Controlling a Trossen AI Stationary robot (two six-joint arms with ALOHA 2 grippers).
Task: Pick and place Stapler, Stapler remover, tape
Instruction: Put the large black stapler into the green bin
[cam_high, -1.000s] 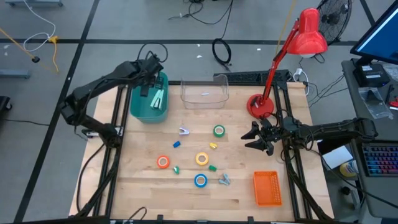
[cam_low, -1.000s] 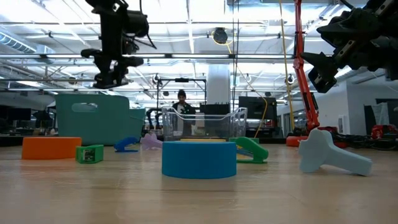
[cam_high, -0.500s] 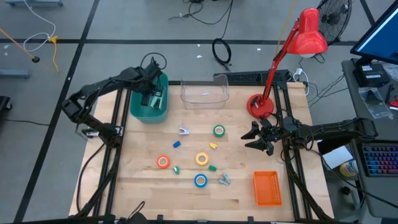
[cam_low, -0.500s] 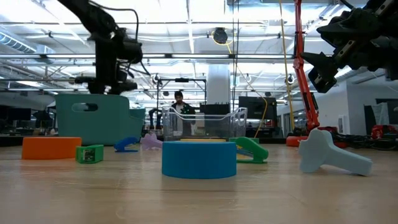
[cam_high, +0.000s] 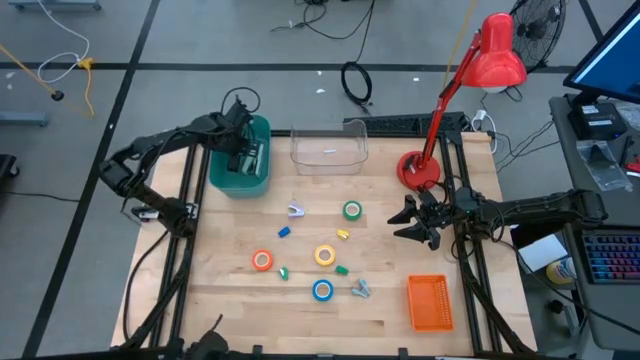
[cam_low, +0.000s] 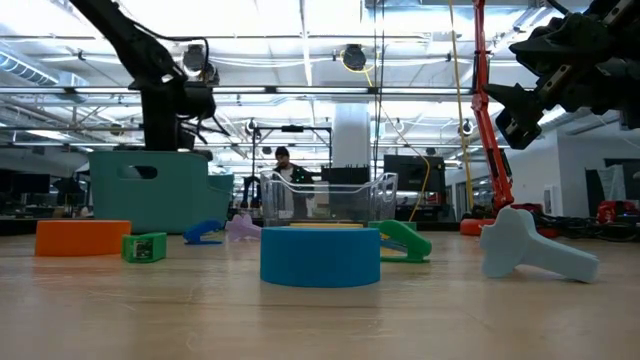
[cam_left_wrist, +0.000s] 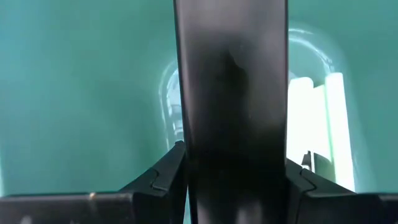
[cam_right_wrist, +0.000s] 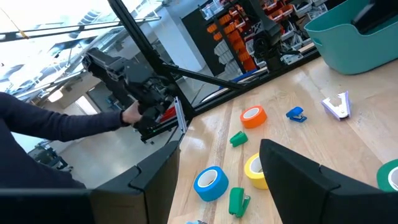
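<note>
My left pincer (cam_high: 243, 150) is down inside the teal bin (cam_high: 222, 178) at the upper left of the bench (cam_high: 230, 300), clenched on a dark stapler (cam_left_wrist: 230, 93). Its long axis runs roughly level across my grip. A pale green thing (cam_left_wrist: 317, 124) lies just beside it, and the bin walls stand close all round.

A clear tub (cam_high: 329, 150) sits right of the bin. The tape lies mid-bench, well apart from the bin: green roll (cam_high: 352, 210), orange roll (cam_high: 262, 260), yellow roll (cam_high: 325, 255) and blue roll (cam_high: 322, 290), all flat.

My right pincer (cam_high: 412, 222) hangs released at the right edge, between the red lamp (cam_high: 498, 50) and the orange tray (cam_high: 430, 302).
</note>
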